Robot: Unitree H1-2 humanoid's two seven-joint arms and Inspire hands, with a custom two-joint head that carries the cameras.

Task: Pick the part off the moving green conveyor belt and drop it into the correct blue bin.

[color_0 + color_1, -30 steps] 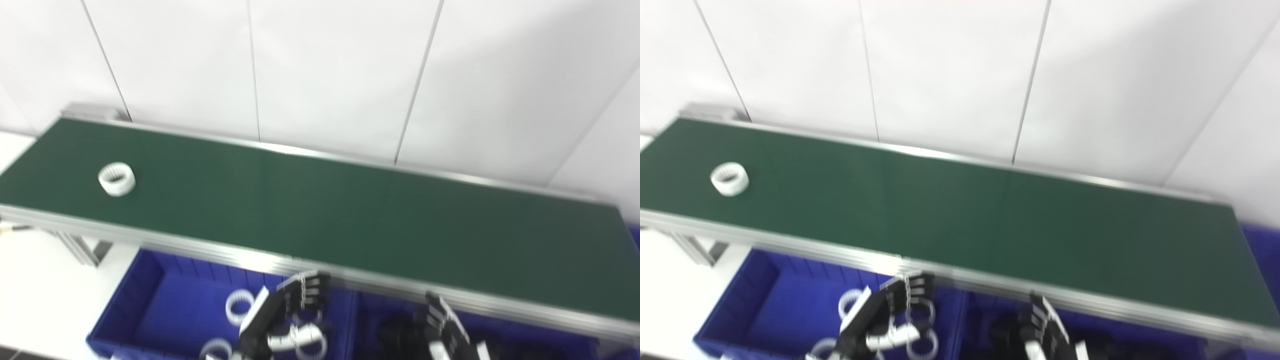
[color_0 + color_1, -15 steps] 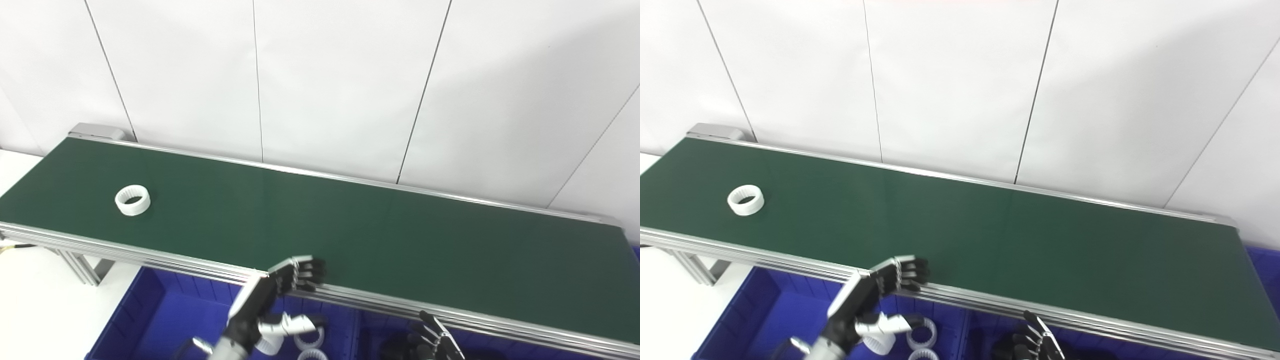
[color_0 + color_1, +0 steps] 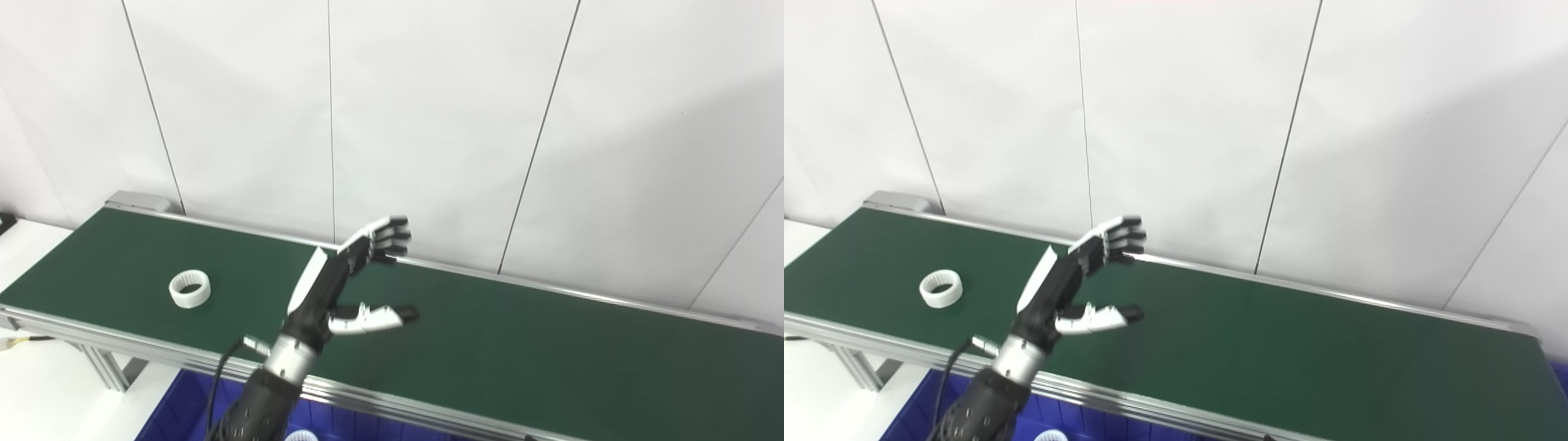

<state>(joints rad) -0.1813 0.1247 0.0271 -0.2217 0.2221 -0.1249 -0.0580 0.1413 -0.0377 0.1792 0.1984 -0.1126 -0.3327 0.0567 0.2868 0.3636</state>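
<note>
A white toothed ring [image 3: 190, 289] lies flat on the green conveyor belt [image 3: 520, 349] near its left end. My left hand [image 3: 346, 282] is raised over the middle of the belt, well to the right of the ring. Its fingers are spread apart from the thumb and nothing is held. The left arm rises from the bottom edge across the belt's near rail. My right hand is out of both views. A sliver of a blue bin [image 3: 184, 416] with a white ring [image 3: 300, 436] in it shows under the belt at the bottom.
The belt runs from upper left to lower right with aluminium rails [image 3: 392, 401] along both sides. A white panelled wall [image 3: 429, 122] stands close behind it. A white table surface [image 3: 43, 392] shows at the lower left.
The camera has tilted upward, so the bins have mostly left the picture. My left hand rose from below the near rail to above the belt. The ring travelled rightward. My right hand dropped out of view.
</note>
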